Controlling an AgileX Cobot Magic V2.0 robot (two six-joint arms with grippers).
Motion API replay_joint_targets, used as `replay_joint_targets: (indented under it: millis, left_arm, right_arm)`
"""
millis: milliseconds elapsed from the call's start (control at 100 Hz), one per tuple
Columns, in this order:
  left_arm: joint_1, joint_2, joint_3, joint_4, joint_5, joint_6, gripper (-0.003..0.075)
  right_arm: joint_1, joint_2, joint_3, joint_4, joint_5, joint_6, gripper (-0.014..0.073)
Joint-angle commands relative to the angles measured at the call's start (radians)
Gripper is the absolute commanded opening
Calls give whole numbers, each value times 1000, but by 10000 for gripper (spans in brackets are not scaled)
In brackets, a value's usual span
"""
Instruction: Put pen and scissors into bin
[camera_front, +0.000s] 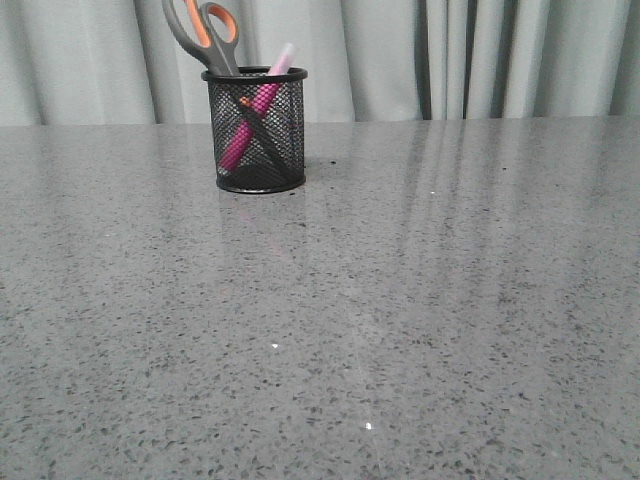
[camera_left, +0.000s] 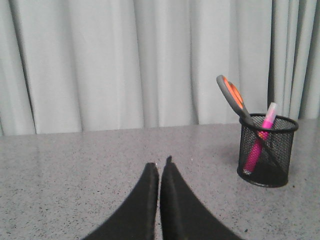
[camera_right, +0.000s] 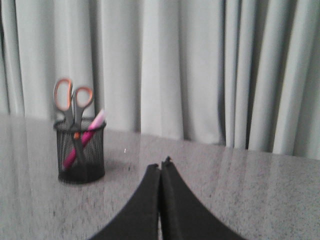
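The black mesh bin stands at the far left of the grey table. The pink pen leans inside it, its whitish cap above the rim. The scissors stand in it blades down, the grey and orange handles sticking up. Neither gripper shows in the front view. My left gripper is shut and empty, held well above the table, well apart from the bin, pen and scissors. My right gripper is shut and empty, apart from the bin, pen and scissors.
A pale grey curtain hangs behind the table's far edge. The speckled grey table stretches wide in front of and to the right of the bin.
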Motion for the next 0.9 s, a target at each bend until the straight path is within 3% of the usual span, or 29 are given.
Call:
replay_joint_targets:
  millis: [0, 890]
  left_arm:
    - [3, -53, -5, -52, -22, 0, -19]
    - [3, -79, -3, -56, 3, 0, -19]
  right_arm:
    - [-7, -35, -20, 40, -69, -11, -69]
    - [-7, -37, -20, 40, -44, -11, -69]
